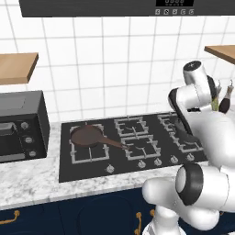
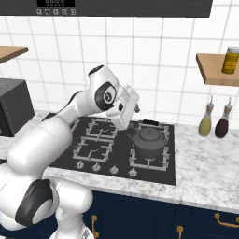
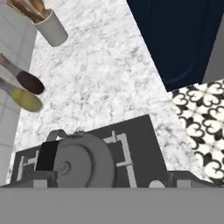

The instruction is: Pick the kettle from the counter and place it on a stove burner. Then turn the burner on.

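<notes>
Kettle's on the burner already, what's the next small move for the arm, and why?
Probably lower the gripper toward the front knob row. The kettle already sits on the front right burner grate of the cooktop, off the counter, so the remaining step looks like turning that burner's knob.

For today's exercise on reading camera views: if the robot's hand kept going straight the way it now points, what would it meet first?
Most likely the kettle sitting on the cooktop burner just below the hand; depth is uncertain, so it might pass beside it onto the counter.
</notes>
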Motion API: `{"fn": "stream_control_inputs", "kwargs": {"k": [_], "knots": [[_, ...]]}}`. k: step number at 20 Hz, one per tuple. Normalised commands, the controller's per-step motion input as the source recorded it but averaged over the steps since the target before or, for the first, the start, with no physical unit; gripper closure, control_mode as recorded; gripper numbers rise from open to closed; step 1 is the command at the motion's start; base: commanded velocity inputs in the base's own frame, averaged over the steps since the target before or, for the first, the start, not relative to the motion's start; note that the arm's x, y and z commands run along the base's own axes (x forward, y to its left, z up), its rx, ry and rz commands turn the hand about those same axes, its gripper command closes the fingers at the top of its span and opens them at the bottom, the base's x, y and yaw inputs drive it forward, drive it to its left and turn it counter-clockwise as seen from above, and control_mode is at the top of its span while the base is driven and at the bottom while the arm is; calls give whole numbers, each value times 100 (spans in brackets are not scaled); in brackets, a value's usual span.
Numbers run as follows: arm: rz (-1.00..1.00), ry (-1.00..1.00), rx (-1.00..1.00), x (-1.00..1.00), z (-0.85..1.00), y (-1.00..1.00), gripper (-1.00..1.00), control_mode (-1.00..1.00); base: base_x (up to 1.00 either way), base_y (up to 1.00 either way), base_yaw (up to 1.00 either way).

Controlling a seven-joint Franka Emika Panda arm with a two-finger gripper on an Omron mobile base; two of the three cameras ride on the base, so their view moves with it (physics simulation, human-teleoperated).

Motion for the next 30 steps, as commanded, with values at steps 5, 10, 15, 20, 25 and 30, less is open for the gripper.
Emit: {"fn": "stream_control_inputs", "kwargs": {"k": [5, 10, 15, 20, 25, 30], "knots": [[67, 12, 0, -75, 0, 0, -100, -100, 0, 0, 0], [77, 13, 0, -43, -2, 0, -100, -100, 0, 0, 0], [71, 29, 16, 1, -40, -1, -100, -100, 0, 0, 0], [50, 21, 10, 4, -52, 19, -100, -100, 0, 0, 0], [1, 14, -14, 13, -33, 23, -100, -100, 0, 0, 0], [6, 8, -22, 2, -73, -6, -100, -100, 0, 0, 0]]}}
